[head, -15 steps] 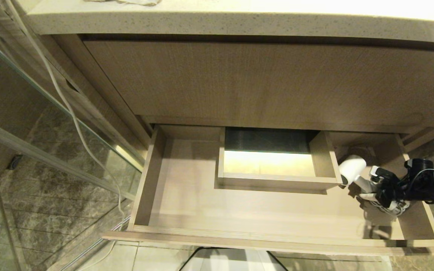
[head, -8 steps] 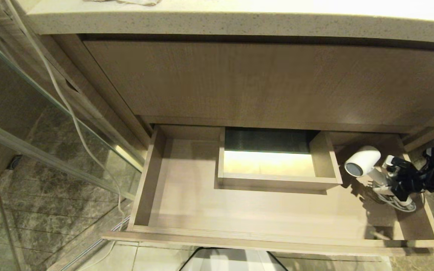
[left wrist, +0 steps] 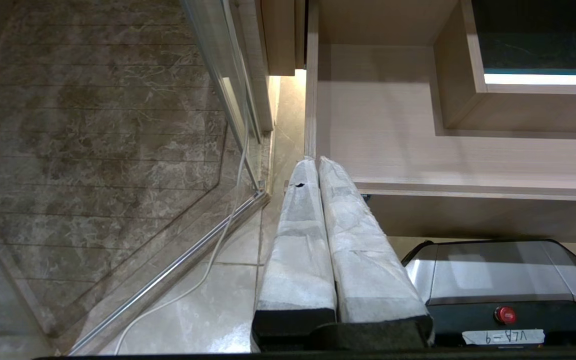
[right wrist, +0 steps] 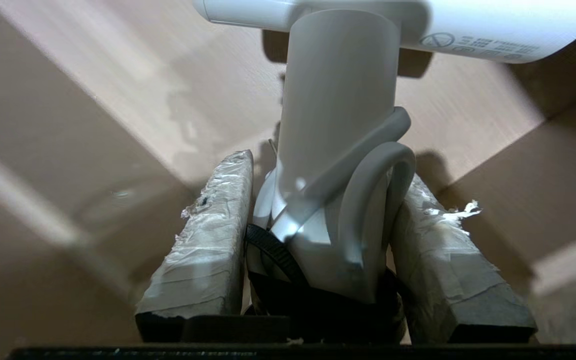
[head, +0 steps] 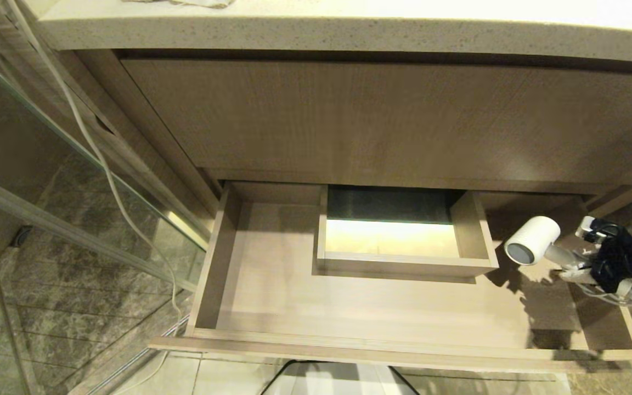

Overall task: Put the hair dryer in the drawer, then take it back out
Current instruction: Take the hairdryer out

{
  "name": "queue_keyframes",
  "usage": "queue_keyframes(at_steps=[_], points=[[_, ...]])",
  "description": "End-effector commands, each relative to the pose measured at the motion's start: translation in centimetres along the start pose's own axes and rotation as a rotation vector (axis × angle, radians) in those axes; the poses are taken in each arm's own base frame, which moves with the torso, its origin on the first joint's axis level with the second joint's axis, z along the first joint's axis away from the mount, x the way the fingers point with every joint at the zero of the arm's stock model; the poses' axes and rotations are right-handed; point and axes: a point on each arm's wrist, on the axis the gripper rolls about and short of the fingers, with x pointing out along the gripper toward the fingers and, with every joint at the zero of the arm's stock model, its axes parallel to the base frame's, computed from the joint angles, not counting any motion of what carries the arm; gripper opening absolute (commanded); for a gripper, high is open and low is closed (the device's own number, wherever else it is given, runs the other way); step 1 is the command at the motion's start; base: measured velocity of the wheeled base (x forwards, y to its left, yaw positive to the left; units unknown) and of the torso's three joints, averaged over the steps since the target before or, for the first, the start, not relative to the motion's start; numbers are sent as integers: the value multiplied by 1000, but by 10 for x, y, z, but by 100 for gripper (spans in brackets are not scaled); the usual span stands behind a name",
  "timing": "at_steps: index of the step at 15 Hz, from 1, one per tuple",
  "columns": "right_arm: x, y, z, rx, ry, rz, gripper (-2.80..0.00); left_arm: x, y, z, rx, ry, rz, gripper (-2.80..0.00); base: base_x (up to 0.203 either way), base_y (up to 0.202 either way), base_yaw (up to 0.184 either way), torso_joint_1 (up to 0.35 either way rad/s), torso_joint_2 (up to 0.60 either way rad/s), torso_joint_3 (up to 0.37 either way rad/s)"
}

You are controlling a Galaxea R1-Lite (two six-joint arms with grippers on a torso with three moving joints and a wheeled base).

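Right hand (right wrist: 318, 235) clamped on the slim handle of the hair dryer (head: 532, 247), cord loop trapped between the 2 pads. Dryer held above the right end of the open drawer (head: 382, 340), barrel beside the boxed cutout (head: 404, 263). Judged step: lifting out. Raise straight, keep the barrel off the cutout wall, mind the dangling cord. Left hand (left wrist: 318, 165) pressed together, empty, parked by the drawer's left front corner.

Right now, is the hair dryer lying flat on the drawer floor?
No: the right gripper holds the hair dryer by its handle above the drawer floor.
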Motion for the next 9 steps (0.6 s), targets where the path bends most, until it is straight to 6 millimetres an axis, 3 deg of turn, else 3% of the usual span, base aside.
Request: queue_keyframes(at_steps=[1,4,9], points=[[-32,8,20,-17,-13,-25,-280,0,0,0,0,1,0,-280,0,0,0,0,0,0],[-56,21,33,-2,-14,-29,-280,0,0,0,0,1,0,-280,0,0,0,0,0,0],[-129,57,75,122,-58,-119,-280,0,0,0,0,1,0,-280,0,0,0,0,0,0]])
